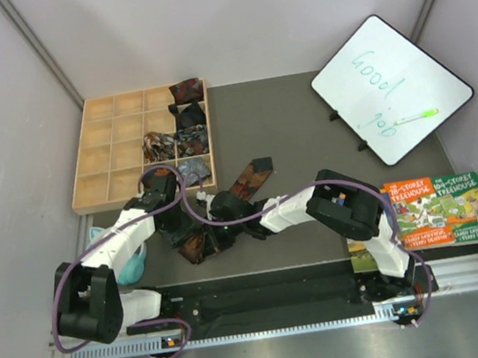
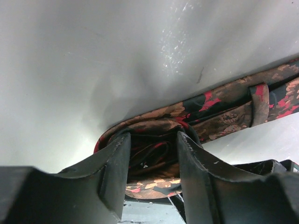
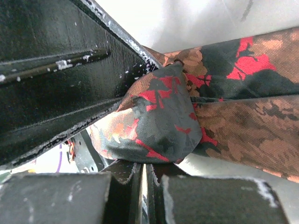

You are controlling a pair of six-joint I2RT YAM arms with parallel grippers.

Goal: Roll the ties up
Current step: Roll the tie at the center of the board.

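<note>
From above I lose most of the tie (image 1: pixel 252 177). My left gripper (image 2: pixel 152 154) stands spread around its roll. My right gripper (image 3: pixel 144 170) is pressed together, fabric contact unclear.

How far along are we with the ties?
Done: several rolled ties sit in the wooden tray. In hand: the long tie, its end folded between the fingers of the left gripper, the right gripper shut at its fabric. Left: rolling its flat length, then traying it.

Two blk/white arms (image 1: pixel 118 239), purple cables (image 1: pixel 192 210), scuffed blk jaws w/ chipped paint.
</note>
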